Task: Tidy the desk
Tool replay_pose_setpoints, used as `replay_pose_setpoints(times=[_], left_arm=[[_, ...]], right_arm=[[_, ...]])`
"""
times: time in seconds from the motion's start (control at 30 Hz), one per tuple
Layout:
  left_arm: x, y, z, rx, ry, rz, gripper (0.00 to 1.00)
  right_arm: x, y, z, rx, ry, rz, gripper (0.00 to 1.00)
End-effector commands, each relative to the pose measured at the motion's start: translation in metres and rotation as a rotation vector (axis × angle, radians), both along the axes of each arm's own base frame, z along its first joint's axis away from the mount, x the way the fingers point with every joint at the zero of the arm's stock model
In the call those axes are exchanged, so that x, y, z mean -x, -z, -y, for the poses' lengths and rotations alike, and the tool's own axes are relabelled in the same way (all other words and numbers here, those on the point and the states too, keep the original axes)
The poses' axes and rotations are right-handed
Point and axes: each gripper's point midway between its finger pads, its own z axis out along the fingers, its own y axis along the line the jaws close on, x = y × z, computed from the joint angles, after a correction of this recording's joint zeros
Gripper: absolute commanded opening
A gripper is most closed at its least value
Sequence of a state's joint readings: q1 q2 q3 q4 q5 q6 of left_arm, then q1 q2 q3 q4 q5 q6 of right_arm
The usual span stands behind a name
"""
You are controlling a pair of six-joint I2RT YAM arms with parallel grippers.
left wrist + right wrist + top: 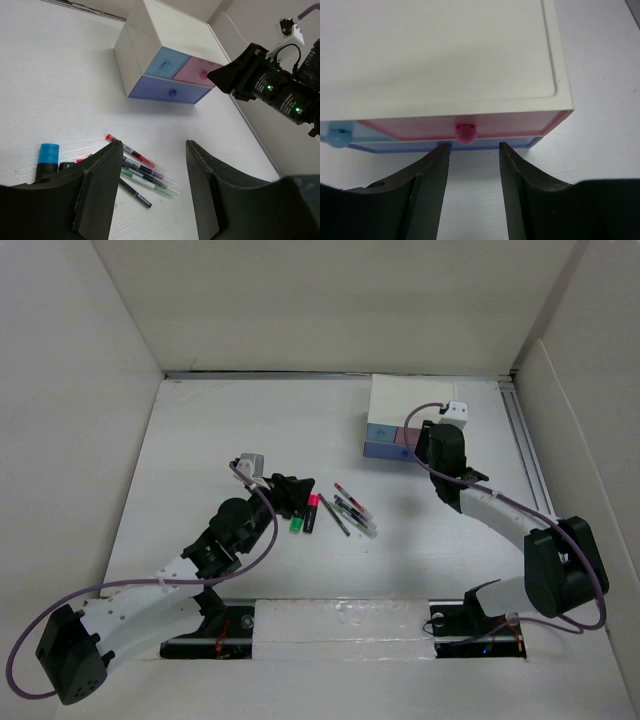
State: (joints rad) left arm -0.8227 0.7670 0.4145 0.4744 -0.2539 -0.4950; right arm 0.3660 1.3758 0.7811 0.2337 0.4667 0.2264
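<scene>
One desk (200,440), flat; long axis unclear.

nothing readable anywhere tbh. the pens (145,175) at lower left of the left wrist view and the drawer box (150,40) up top show no legible lettering, too small and blurry.

Drawer box (405,405) far right; pens (355,510), highlighters (310,515) clustered near centre.

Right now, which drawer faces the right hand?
The pink drawer: its knob is centred ahead of the right hand; the light blue drawer is off left, the purple drawer below.
</scene>
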Motion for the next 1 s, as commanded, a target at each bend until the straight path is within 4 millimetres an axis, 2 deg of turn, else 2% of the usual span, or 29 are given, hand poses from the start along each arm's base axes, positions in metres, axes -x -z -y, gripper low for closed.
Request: replay_pose_setpoints(times=[0.0, 0.07, 0.17, 0.27, 0.4, 0.53, 0.77, 0.87, 0.97], left_arm=[[0.002, -0.007, -0.001, 0.027, 0.006, 0.026, 0.49], [0.002, -0.007, 0.000, 0.028, 0.009, 0.027, 0.49], [0.002, -0.007, 0.000, 0.027, 0.013, 0.026, 0.49], [0.002, -0.006, 0.001, 0.023, 0.013, 0.025, 0.49], [0.002, -0.005, 0.002, 0.023, 0.016, 0.025, 0.49], [0.001, -0.004, 0.003, 0.021, 0.020, 0.021, 0.49], [0.001, -0.004, 0.001, 0.017, 0.011, 0.023, 0.49], [0.001, -0.003, 0.002, 0.015, 0.014, 0.021, 0.49], [0.001, -0.002, 0.004, 0.012, 0.022, 0.018, 0.49]], right_arm=[[-0.006, 0.000, -0.001, -0.023, -0.013, -0.029, 0.52], [-0.011, 0.003, 0.005, -0.031, -0.009, -0.039, 0.54], [-0.020, 0.003, 0.000, -0.047, -0.042, -0.037, 0.54], [-0.028, 0.006, -0.005, -0.047, -0.052, -0.045, 0.52], [-0.037, 0.007, 0.001, -0.051, -0.020, -0.034, 0.46], [-0.043, 0.000, 0.003, -0.058, 0.008, 0.001, 0.43], [-0.045, -0.002, 0.009, -0.055, 0.042, 0.041, 0.36], [-0.043, -0.009, 0.012, -0.054, 0.056, 0.060, 0.36], [-0.042, -0.015, 0.014, -0.046, 0.061, 0.067, 0.41]])
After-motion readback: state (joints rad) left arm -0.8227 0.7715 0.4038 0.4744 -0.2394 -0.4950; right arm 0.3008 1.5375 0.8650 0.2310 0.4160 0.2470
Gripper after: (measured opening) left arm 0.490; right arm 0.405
